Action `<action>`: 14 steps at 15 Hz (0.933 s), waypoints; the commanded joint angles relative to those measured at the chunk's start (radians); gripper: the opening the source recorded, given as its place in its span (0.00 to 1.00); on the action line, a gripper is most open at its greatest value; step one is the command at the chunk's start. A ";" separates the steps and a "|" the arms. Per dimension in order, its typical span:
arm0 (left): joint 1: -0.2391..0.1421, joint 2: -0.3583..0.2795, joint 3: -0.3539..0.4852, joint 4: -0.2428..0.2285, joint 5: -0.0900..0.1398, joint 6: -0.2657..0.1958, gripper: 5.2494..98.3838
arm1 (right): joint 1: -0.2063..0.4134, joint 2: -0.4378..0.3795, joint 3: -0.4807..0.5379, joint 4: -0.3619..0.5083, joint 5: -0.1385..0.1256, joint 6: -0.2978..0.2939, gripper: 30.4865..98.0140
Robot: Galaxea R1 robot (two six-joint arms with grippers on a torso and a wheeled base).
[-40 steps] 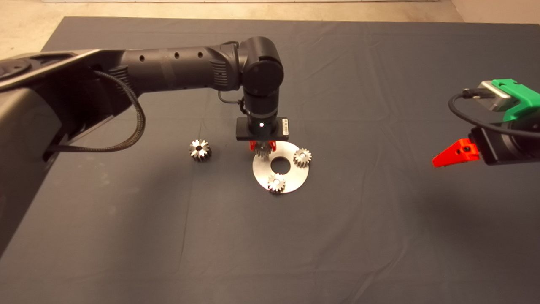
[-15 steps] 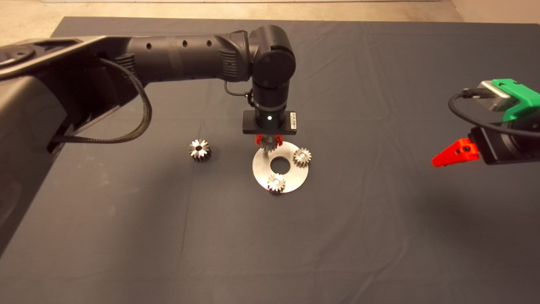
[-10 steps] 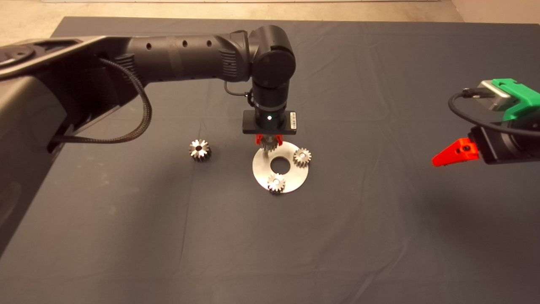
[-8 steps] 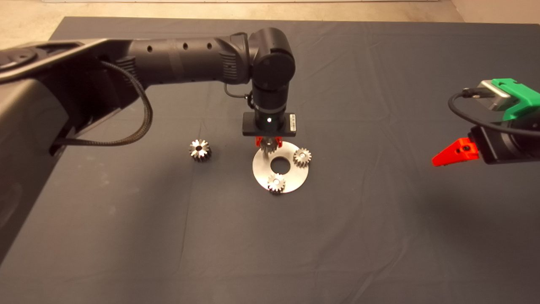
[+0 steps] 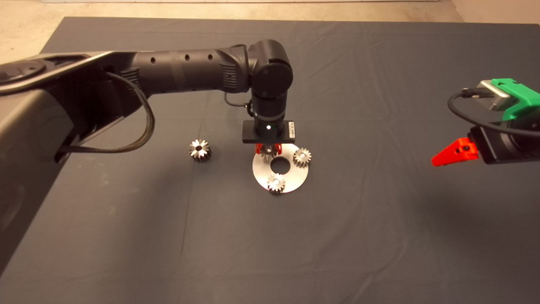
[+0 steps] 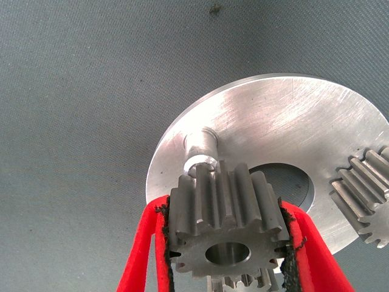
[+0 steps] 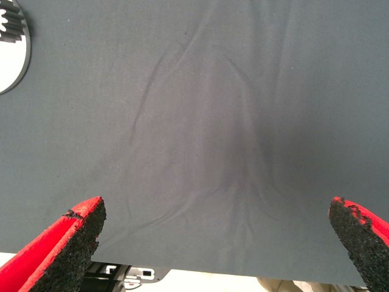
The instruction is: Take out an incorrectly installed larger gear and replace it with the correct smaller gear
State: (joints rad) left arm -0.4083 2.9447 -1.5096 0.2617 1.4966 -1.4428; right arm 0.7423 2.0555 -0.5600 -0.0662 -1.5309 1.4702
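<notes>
Lowered since earlier: left claw (image 6: 222, 267) clamping smaller gear (image 6: 225, 228) beside peg (image 6: 200, 148) on disc (image 6: 285, 121); bore off-centre, could jam

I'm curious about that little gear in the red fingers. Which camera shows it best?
The left wrist view: the smaller gear fills it, gripped by the left gripper near the plate's peg. The head view barely shows it; the right wrist view doesn't.
</notes>
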 commanded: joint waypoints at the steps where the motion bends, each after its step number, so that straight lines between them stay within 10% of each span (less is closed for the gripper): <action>1: -0.024 -0.005 -0.018 0.021 0.025 0.012 0.24 | 0.017 0.004 0.007 0.026 -0.014 -0.001 0.99; 14: -0.037 0.006 -0.047 0.019 0.045 0.016 0.24 | 0.017 0.015 0.008 0.026 -0.015 -0.001 0.99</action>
State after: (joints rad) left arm -0.4166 2.9470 -1.5317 0.2728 1.5164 -1.4336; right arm 0.7423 2.0670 -0.5562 -0.0662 -1.5306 1.4702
